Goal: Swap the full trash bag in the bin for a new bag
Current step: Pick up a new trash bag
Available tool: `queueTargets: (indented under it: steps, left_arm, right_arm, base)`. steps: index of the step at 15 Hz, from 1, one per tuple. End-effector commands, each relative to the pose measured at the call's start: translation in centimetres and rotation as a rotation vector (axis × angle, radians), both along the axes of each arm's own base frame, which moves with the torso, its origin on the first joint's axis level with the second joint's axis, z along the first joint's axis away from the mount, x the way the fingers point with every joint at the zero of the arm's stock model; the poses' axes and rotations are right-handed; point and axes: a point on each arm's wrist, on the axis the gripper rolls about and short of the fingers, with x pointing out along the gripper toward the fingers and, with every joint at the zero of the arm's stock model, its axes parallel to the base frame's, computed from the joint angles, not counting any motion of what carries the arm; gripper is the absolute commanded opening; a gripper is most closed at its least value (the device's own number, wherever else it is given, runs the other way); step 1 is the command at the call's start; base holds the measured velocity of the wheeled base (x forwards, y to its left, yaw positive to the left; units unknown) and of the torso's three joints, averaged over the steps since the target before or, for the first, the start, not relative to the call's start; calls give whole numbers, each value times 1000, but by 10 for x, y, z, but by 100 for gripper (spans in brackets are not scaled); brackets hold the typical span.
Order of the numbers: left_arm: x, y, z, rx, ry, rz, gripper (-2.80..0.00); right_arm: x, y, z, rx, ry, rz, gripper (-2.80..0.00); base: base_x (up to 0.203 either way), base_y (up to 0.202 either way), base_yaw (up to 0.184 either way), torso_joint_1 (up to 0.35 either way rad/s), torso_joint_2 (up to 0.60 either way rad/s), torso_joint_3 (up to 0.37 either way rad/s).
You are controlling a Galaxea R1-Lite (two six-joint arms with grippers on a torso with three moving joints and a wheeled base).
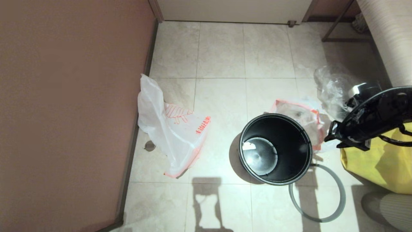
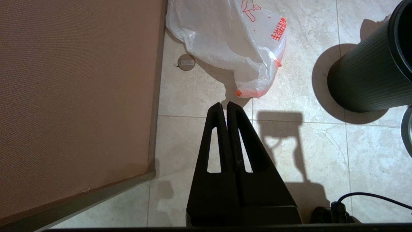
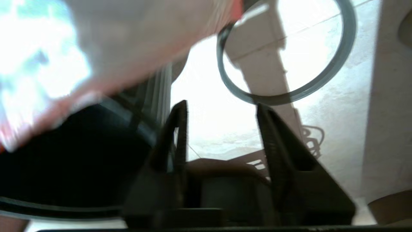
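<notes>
**Emptying done, relining still ahead of us**

Looking into the bin, we find it unlined: bare black walls and a shiny base with only a small white scrap lying in it. Its grey rim ring is off and flat on the floor, just beside the bin on our right. The full trash bag sits on the floor behind the bin, against its far right side, with a clear bag and a yellow sack further right. So we judge the removal finished.

What remains is everything to do with the new bag. It lies limp on the floor by the brown wall, well apart from the bin, untouched. We still have to pick it up, open it, seat it in the bin and press the ring back on.

Our right gripper hovers near the full bag and the bin's rim, jaws spread and holding nothing. Our left gripper hangs above the floor tiles near the new bag's lower corner, jaws pressed together and empty.
</notes>
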Motion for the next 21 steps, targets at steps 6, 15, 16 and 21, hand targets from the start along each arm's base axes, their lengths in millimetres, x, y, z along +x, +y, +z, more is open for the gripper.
queueTargets:
  steps: [6,15,16,21]
  left_arm:
    - [0,0,0,0,1,1,-280]
    - [0,0,0,0,1,1,-280]
    - [0,0,0,0,1,1,-280]
    - [0,0,0,0,1,1,-280]
  right_arm:
    - [-48,50,-15,2,-30,132,0]
    - [-16,64,-65,80,-20,45,-280]
    - [-14,66,-68,78,-18,35,-280]
    - [-15,102,-72,11,-48,73,-280]
  base:
    - [0,0,0,0,0,0]
    - [0,0,0,0,0,0]
    - [0,0,0,0,0,0]
    - [0,0,0,0,0,0]
